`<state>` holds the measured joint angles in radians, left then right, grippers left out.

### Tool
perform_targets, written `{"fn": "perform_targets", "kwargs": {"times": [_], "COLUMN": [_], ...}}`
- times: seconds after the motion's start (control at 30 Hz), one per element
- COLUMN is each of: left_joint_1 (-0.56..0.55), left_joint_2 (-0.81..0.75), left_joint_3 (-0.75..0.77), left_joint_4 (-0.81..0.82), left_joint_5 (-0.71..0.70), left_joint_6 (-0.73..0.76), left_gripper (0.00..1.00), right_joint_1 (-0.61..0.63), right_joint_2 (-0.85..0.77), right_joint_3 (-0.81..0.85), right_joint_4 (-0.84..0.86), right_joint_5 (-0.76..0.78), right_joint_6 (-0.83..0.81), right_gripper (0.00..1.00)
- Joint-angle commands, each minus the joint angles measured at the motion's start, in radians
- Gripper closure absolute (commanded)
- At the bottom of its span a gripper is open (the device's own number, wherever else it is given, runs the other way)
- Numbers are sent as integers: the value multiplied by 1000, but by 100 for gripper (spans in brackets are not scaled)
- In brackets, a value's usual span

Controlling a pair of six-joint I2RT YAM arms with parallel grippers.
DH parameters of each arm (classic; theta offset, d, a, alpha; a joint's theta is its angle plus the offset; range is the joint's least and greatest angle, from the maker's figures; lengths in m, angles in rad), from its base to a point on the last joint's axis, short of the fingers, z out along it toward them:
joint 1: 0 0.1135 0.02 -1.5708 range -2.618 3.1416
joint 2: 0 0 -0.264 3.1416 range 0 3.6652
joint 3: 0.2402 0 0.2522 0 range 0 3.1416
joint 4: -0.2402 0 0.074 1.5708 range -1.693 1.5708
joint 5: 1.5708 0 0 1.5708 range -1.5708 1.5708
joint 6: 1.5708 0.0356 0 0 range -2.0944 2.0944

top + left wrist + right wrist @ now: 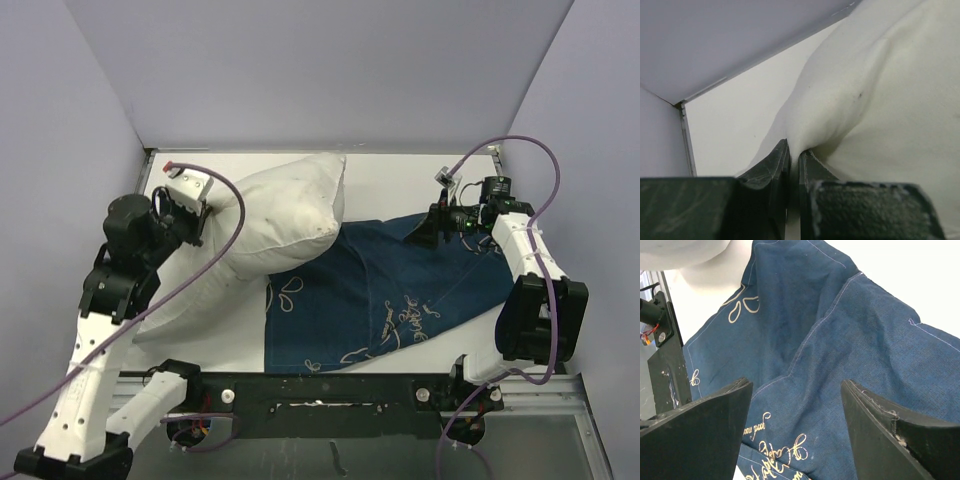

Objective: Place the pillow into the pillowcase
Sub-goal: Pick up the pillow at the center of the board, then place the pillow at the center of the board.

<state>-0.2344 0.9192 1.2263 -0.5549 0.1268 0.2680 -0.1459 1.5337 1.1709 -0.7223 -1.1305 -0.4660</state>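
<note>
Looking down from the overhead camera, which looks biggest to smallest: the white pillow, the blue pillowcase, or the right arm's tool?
1. The pillowcase and pillow look about alike, too close to rank.
2. The right tool looks far smaller.

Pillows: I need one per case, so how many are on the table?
1. The pillow lies far left, pinched by the left gripper, beside the pillowcase, whose inside is hidden.
</note>
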Motion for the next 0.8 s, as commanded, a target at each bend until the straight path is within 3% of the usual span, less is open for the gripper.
{"fn": "perform_targets", "kwargs": {"times": [0.0, 0.13, 0.37, 0.43, 0.77], "left_joint_1": [0, 1, -1, -13, -36], "left_joint_2": [-123, -170, -139, -138, -299], "left_joint_3": [-96, -219, -335, -350, -335], "left_joint_4": [41, 52, 17, -20, -163], "left_joint_5": [82, 177, 509, 583, 556], "left_joint_6": [-93, -56, 64, 76, 168], "left_gripper": [100, 100, 100, 90, 85], "right_joint_1": [11, 34, 51, 53, 122], "right_joint_2": [-7, 6, 18, 20, 50], "right_joint_3": [26, 27, 24, 24, 33], "right_joint_4": [1, -5, -8, -9, -28], "right_joint_5": [-40, -23, -7, -6, 44], "right_joint_6": [-14, -20, -28, -31, -65], "right_gripper": [28, 28, 28, 28, 27]}}
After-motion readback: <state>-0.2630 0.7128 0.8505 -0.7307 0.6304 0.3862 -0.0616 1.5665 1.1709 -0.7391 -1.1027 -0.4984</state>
